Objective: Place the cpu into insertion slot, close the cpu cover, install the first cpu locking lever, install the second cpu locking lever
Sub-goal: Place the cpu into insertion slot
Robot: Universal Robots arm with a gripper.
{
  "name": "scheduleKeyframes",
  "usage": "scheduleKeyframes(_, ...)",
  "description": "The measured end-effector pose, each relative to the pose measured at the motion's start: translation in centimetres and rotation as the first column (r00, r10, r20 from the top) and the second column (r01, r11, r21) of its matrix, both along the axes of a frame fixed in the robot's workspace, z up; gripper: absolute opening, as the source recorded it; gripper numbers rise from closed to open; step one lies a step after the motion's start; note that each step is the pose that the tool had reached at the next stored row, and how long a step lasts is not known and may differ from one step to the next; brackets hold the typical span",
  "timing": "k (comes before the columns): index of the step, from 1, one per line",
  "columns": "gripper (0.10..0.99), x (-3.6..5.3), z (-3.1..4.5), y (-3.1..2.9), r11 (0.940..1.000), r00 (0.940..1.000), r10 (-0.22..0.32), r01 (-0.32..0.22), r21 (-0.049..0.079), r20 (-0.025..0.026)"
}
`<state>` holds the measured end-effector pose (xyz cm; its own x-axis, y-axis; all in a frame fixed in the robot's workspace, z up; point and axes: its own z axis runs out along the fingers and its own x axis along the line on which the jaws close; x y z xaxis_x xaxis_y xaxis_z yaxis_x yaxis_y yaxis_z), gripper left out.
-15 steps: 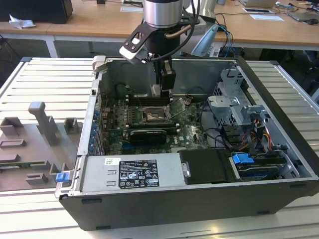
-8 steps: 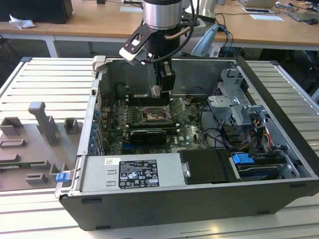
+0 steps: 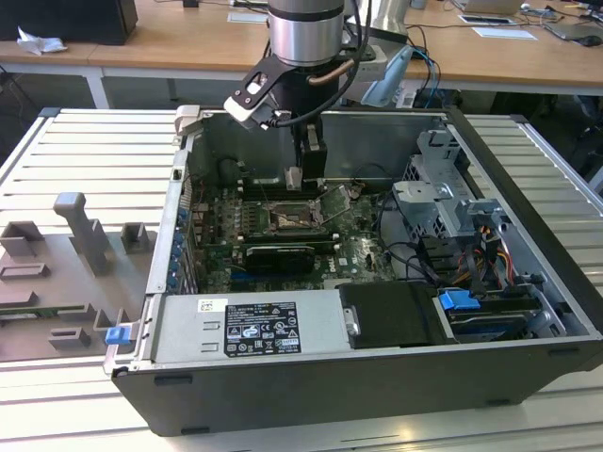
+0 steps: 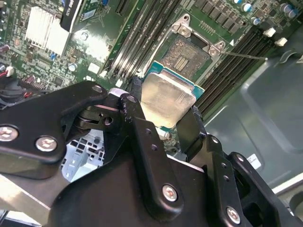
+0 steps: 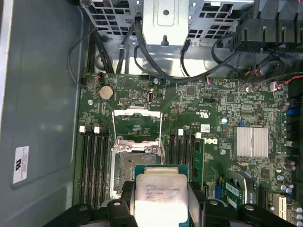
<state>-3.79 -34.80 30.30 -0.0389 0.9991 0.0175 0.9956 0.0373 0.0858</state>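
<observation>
Starting at the exterior view's left: grey fixture blocks (image 3: 83, 231) sit on the table (image 3: 57, 151), then comes the open computer case (image 3: 283, 386), and there's my claw (image 3: 301, 177) reaching down inside it. I'm pinching the cpu (image 4: 166, 97), one finger on each of two opposite edges. It hangs just above the insertion slot (image 4: 188, 56), not yet seated.

I'd call this chip light and stiff but fragile underneath. Its contacts and the slot's pin field won't forgive a scrape or a tilted drop. The edges are the right place to hold. That smooth metal lid looks slippery, so I want a square, even squeeze.

To look at, it's a flat square with a pale silver-grey metal top, rounded corners and faint print. It sits on a green board that peeks out as a thin rim.

Further toward the exterior view's right, the cpu cover (image 3: 334, 201) stands swung open beside the slot, and then comes the drive cage (image 3: 443, 188).
</observation>
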Motion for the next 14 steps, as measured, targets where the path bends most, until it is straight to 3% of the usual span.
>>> scheduleKeyframes(4, 0.537, 0.0, -0.98, 0.05, 1.0, 1.0, -0.001, 0.001, 0.0, 0.0)
scheduleKeyframes(14, 0.537, 0.0, -1.51, 0.05, 1.0, 1.0, -0.004, 0.004, 0.0, 0.0001)
